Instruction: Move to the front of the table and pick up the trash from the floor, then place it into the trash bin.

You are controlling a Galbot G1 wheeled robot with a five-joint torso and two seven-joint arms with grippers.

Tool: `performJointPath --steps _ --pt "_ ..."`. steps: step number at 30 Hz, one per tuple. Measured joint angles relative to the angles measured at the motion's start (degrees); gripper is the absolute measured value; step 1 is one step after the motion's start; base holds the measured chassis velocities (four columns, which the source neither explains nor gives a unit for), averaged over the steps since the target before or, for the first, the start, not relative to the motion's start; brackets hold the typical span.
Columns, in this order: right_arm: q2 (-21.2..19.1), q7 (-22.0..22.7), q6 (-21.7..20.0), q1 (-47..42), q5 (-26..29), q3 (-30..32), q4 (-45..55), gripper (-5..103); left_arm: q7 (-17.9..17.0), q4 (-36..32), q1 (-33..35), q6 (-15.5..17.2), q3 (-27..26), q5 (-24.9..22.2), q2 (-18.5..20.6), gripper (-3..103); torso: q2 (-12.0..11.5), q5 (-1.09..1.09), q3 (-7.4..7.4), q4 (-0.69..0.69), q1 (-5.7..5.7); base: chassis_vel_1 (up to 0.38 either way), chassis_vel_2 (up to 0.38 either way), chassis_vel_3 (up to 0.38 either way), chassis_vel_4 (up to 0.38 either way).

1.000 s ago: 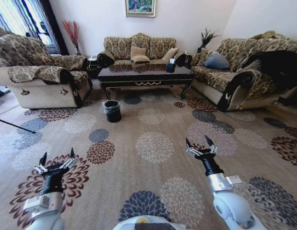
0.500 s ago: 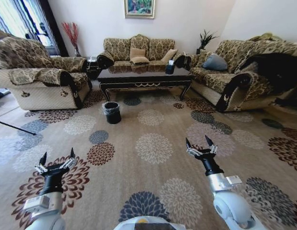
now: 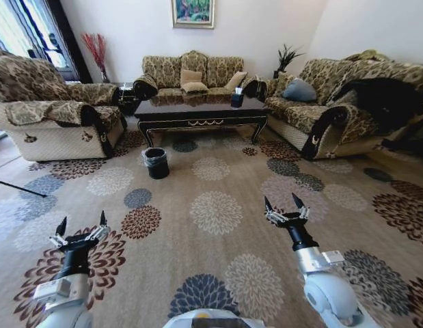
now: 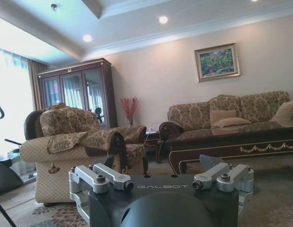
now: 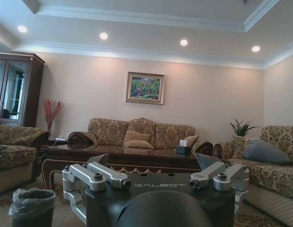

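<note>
The dark glossy table (image 3: pixel 190 107) stands across the room in front of the back sofa; it also shows in the wrist views, table (image 4: pixel 260 142) and table (image 5: pixel 137 163). The black trash bin (image 3: pixel 156 162) with its plastic liner sits on the floor (image 3: pixel 218 212) left of the table's front; in the right wrist view the trash bin (image 5: pixel 31 208) is low at the edge. The trash is out of view. My left gripper (image 3: pixel 81 225) and right gripper (image 3: pixel 285 203) hang open and empty above the patterned carpet, far short of the bin.
Patterned sofas ring the table: an armchair (image 3: pixel 54 119) at left, a sofa (image 3: pixel 190 72) behind, a long sofa (image 3: pixel 334 109) at right with a dark garment (image 3: pixel 389 96). A tissue box (image 3: pixel 237 100) stands on the table. A thin black rod (image 3: pixel 20 186) lies at left.
The whole head view has shifted a little, so the camera has moved with the robot. Both arms keep the same pose, grippers still open.
</note>
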Motion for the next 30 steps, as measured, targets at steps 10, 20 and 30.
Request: performJointPath --steps 10,20,30 --pt "0.0 0.0 0.0 0.0 0.0 0.0 0.0 100 0.0 0.0 0.0 0.0 0.0 0.0 0.0 100 2.3 0.0 1.46 0.01 0.89 0.0 0.0 0.0 0.0" --pt "0.0 0.0 0.0 0.0 0.0 0.0 0.0 100 0.0 0.0 0.0 0.0 0.0 0.0 0.0 100 5.3 0.0 3.37 0.01 1.97 0.0 0.0 0.0 0.0" --pt "0.0 0.0 0.0 0.0 0.0 0.0 0.0 100 0.0 0.0 0.0 0.0 0.0 0.0 0.0 100 7.6 0.0 4.8 0.02 2.81 0.0 0.0 0.0 0.0"
